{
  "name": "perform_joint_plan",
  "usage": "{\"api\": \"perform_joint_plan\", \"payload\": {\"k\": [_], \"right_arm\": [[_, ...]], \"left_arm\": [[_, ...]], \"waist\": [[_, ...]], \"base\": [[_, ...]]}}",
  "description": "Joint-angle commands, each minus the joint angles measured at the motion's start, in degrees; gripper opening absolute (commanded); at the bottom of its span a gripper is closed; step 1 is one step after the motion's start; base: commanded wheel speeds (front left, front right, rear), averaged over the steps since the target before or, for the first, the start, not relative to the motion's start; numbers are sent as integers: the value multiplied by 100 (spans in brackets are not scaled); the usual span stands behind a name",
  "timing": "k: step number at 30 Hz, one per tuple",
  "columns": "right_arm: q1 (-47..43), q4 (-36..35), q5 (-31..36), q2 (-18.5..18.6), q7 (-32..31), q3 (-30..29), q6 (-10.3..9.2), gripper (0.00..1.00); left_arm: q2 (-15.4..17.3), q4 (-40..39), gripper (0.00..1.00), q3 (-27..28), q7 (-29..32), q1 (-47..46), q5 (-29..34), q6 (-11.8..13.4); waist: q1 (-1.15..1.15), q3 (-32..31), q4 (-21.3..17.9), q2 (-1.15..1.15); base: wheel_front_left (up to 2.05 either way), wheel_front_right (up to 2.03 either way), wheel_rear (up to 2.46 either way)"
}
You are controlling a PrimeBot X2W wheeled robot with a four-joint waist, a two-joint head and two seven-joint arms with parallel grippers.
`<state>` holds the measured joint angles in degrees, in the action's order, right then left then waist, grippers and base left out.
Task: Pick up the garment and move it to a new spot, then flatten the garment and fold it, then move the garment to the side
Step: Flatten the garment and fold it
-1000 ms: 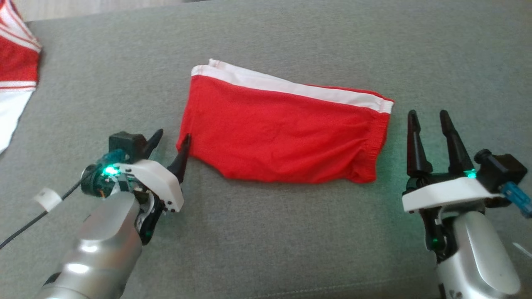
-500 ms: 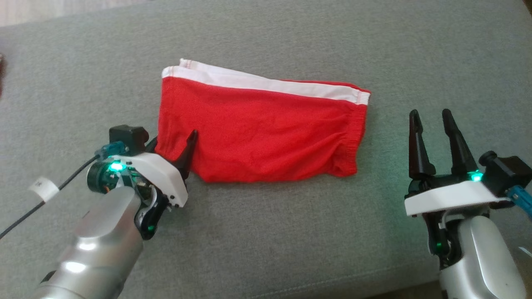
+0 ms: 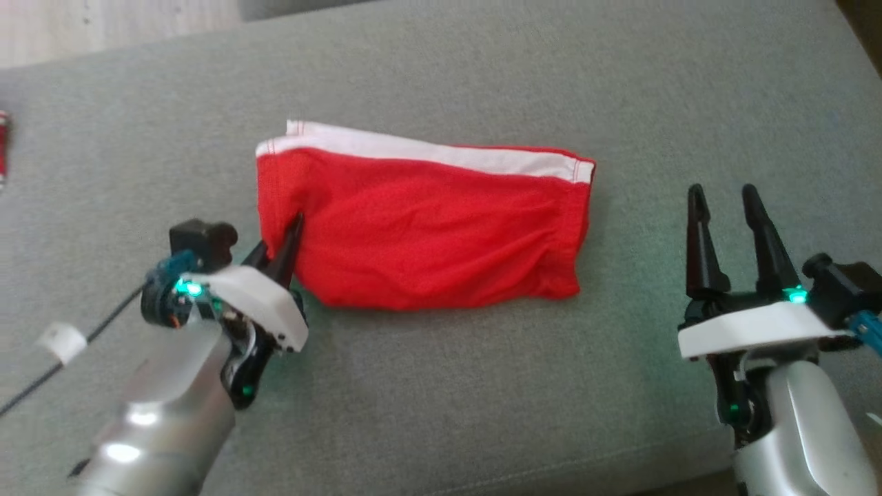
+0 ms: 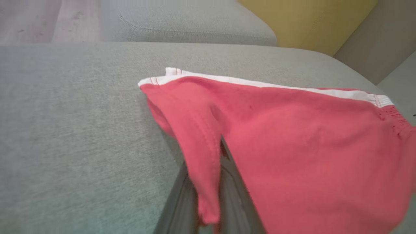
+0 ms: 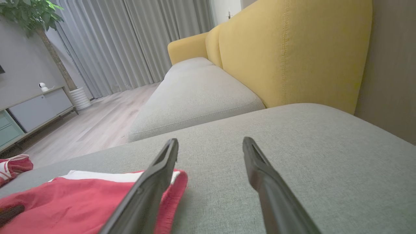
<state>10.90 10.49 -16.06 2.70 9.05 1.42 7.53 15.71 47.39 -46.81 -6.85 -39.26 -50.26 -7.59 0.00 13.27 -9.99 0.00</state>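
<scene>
A folded red garment (image 3: pixel 427 227) with a white band along its far edge lies flat on the grey sofa cushion (image 3: pixel 441 399). My left gripper (image 3: pixel 284 238) is shut on the garment's near-left hem. In the left wrist view that hem of the garment (image 4: pixel 292 136) is pinched and lifted between the fingers of the left gripper (image 4: pixel 208 195). My right gripper (image 3: pixel 723 196) stands open to the right of the garment, apart from it. In the right wrist view the right gripper (image 5: pixel 209 146) holds nothing, and the garment (image 5: pixel 65 195) lies behind its left finger.
A second red and white cloth (image 5: pixel 13 164) lies at the cushion's far left. The yellow sofa back (image 5: pixel 292 55) rises on the right, with another grey cushion (image 5: pixel 195 94) beyond. Wooden floor (image 3: pixel 103 27) shows past the far edge. A tagged cable (image 3: pixel 58 341) trails from my left wrist.
The head camera has turned, shifting the whole picture. My left gripper went from open beside the garment's left edge to shut on it. The right gripper stayed open and moved slightly.
</scene>
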Motion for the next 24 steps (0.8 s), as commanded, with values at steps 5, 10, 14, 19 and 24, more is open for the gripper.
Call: {"api": "perform_joint_plan", "payload": {"k": [5,10,14,19,24], "right_arm": [[-185,-63,145,18,-64,-102,-4,100],[-409,-92,247,18,-195,-296,-4,100],[-587,-112,276,18,-290,-364,-4,100],[-631,-48,279,18,-400,-283,-4,100],[-608,20,328,18,-598,-210,-4,100]], "left_arm": [[254,-363,0,281,-500,461,-91,78],[360,-827,0,300,-563,1138,-193,340],[338,-1263,0,359,-601,1699,-339,687],[334,-1586,100,392,-704,1936,-199,1040],[431,-2028,100,597,-795,2035,132,1400]], "waist": [[0,-452,364,0],[0,-737,650,0],[0,-927,861,0],[0,-1079,985,0],[0,-1206,1122,0]], "base": [[0,0,0],[0,0,0],[0,0,0],[0,0,0],[0,0,0]]}}
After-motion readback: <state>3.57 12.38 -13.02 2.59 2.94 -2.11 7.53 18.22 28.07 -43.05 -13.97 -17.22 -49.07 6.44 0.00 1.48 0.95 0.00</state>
